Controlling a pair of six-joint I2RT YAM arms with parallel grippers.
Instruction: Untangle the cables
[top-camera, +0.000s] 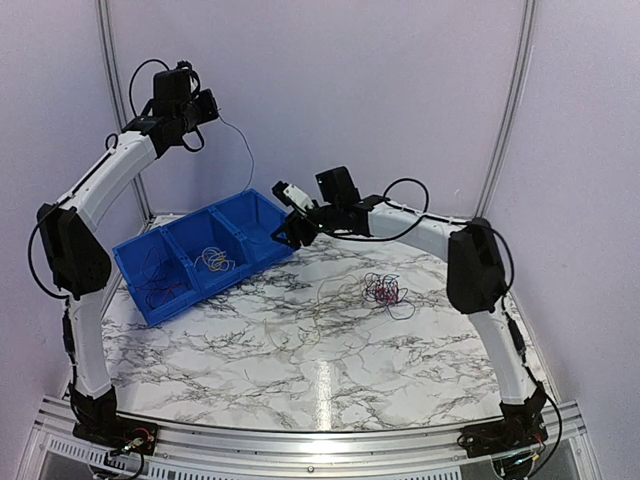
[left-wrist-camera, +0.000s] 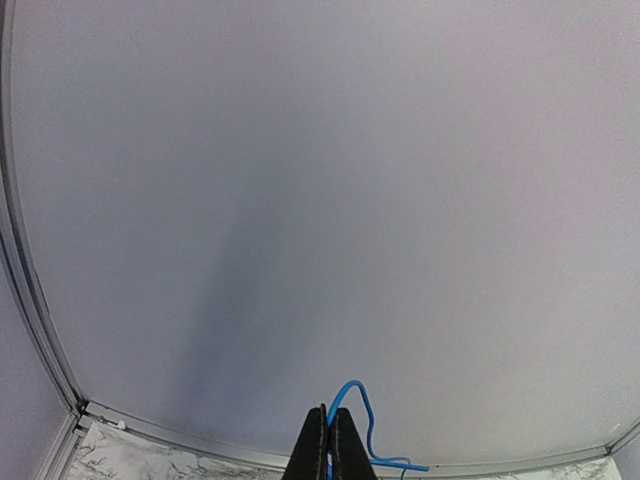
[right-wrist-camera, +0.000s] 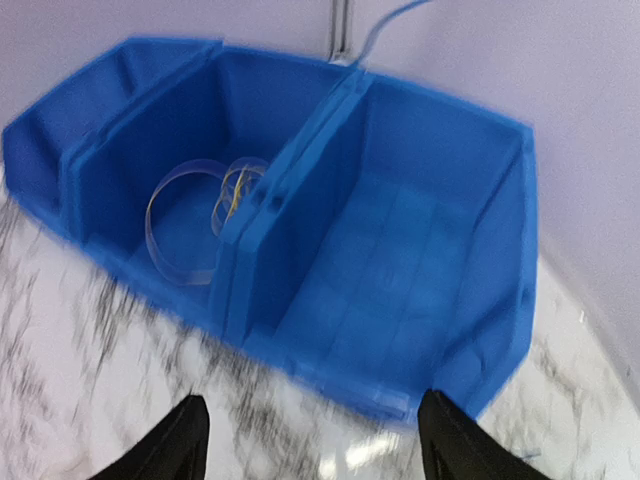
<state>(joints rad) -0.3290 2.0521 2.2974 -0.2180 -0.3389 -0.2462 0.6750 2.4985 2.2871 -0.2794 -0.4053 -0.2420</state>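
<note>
My left arm is raised high, elbow bent, wrist reaching toward the pale back wall (left-wrist-camera: 320, 180). My left gripper (top-camera: 210, 108) is pinched tight on one thin blue wire (left-wrist-camera: 360, 408), with both fingers pressed together and the wire curling out beside the tips. In the top view that wire hangs from the gripper in a long slack line down toward the right-hand compartment of the blue plastic three-compartment bin (top-camera: 262, 262) at the back left of the white marble-patterned table (top-camera: 300, 380).

My right arm stretches across the table, forearm nearly level, wrist aimed at the same end of the bin. My right gripper (right-wrist-camera: 315, 450) holds nothing. Its two black fingers (right-wrist-camera: 185, 440) are spread wide, well above the tabletop in front of the bin's near wall.

The middle compartment holds loose yellow wire loops (right-wrist-camera: 236, 188). The left compartment holds a few dark thin wires (top-camera: 160, 285), whose colour I cannot make out. A small tangle of red and purple thin wires (top-camera: 384, 290) lies on the table, between my right forearm and the table's centre, well apart from the bin.
</note>
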